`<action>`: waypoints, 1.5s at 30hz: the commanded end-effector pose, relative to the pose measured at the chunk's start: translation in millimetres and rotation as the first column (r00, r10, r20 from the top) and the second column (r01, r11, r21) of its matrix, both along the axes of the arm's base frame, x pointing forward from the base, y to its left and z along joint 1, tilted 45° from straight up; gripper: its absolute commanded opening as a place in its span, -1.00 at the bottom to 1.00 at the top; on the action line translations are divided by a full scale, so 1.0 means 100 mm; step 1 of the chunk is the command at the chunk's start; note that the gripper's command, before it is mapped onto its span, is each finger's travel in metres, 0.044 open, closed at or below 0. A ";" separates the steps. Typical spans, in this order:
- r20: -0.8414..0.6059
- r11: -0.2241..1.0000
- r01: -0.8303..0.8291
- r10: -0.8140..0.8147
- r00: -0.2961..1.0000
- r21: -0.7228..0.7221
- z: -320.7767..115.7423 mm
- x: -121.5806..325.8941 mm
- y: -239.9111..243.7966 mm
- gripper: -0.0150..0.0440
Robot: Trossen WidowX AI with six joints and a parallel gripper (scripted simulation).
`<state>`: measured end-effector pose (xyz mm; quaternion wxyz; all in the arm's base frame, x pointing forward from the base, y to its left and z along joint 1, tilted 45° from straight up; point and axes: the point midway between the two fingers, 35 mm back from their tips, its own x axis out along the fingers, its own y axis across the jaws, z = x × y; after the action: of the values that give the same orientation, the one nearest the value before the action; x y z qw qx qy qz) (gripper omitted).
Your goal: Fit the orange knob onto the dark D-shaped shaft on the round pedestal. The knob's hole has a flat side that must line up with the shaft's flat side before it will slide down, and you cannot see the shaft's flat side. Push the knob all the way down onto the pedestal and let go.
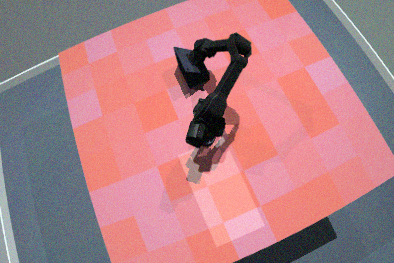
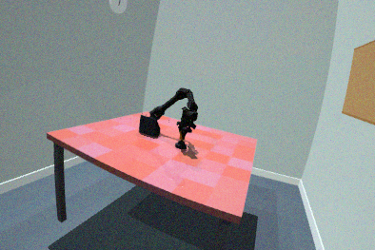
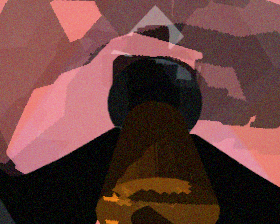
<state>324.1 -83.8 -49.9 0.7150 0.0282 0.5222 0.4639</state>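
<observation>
The orange knob (image 3: 157, 167) (image 2: 180, 138) stands between the two black fingers of my gripper (image 3: 154, 137), which is shut on it. In the wrist view its far end overlaps the near part of the round dark pedestal (image 3: 192, 102) (image 2: 181, 145). In the exterior view the knob is a small orange patch just above the pedestal. The shaft cannot be made out, and the knob's hole is hidden. I cannot tell whether the knob touches the shaft. In the top view the arm covers knob and pedestal.
The arm's dark base (image 1: 191, 69) (image 2: 149, 125) stands on the patchwork table (image 1: 120, 127) (image 2: 119, 151), behind the pedestal in the top view. Dark shadows of the arm fall around the pedestal. A pale square patch (image 3: 152, 20) shows beyond it in the wrist view.
</observation>
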 end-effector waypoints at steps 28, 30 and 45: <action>0.149 0.989 -0.150 0.151 0.977 -0.016 -0.03 0.02 -0.02 -0.49; 0.149 0.989 -0.150 0.151 0.977 -0.016 -0.02 0.02 -0.02 -0.49; 0.260 0.963 -0.265 0.267 0.928 -0.044 0.04 0.00 -0.03 -0.49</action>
<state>325.3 -85.6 -48.4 0.7110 -0.0788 0.4458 0.5381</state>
